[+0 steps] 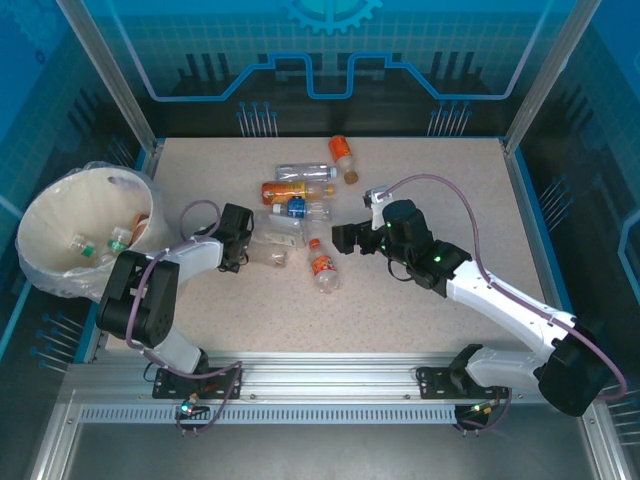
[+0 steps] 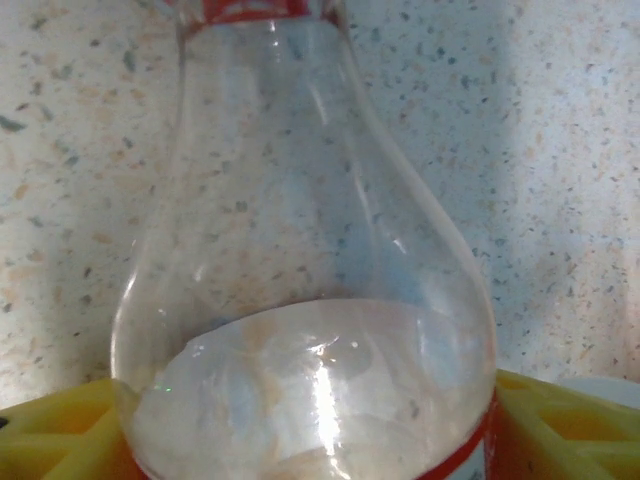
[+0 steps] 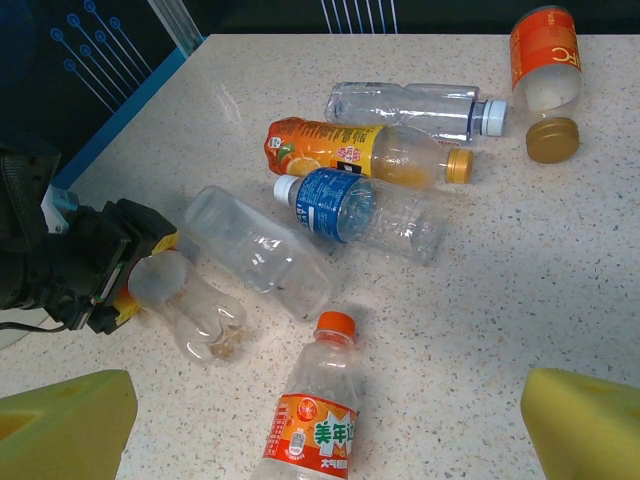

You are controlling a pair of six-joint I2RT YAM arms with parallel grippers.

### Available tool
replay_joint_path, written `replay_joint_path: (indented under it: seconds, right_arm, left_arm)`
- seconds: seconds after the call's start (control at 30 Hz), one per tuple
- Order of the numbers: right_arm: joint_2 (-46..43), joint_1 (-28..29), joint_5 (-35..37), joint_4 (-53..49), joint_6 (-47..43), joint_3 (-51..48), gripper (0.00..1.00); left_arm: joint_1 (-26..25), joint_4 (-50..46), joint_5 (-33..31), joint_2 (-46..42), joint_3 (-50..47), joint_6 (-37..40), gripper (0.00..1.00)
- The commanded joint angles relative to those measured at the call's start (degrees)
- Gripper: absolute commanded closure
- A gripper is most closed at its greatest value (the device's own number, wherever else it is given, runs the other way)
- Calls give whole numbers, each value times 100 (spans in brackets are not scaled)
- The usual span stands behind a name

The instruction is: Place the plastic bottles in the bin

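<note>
While clenching left claw [image 3: 145, 277] on clear plastic bottle [image 2: 300, 250], lift and carry to cream-white round bin [image 1: 55, 220].

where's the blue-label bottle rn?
Top view: the blue-label bottle lies on its side mid-cluster, between the orange juice bottle behind it and a bare clear bottle on the arms' side.

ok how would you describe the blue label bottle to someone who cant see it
On the speckled table, look at the bottles lying in the middle. Just on the near side of the orange juice bottle lies the blue-label bottle. It alone has a blue label, plus a white cap.
</note>
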Motion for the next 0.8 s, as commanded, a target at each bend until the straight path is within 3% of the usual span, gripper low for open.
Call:
replay_joint_path:
  seconds: [0.0, 0.23, 0.4, 0.77]
  right_arm:
    - [23, -72, 79, -62, 58, 24, 0]
    - [33, -70, 184, -46, 121, 11, 0]
    - [-59, -105, 914, 76, 670, -249, 0]
    - [-46, -222, 942, 77, 946, -304, 0]
  left_arm:
    - [56, 230, -52, -85, -116, 419, 38]
    - [50, 390, -174, -494, -322, 914, 45]
    - [48, 757, -132, -989, -603, 1364, 44]
    - [-243, 1648, 205, -2190, -734, 3479, 45]
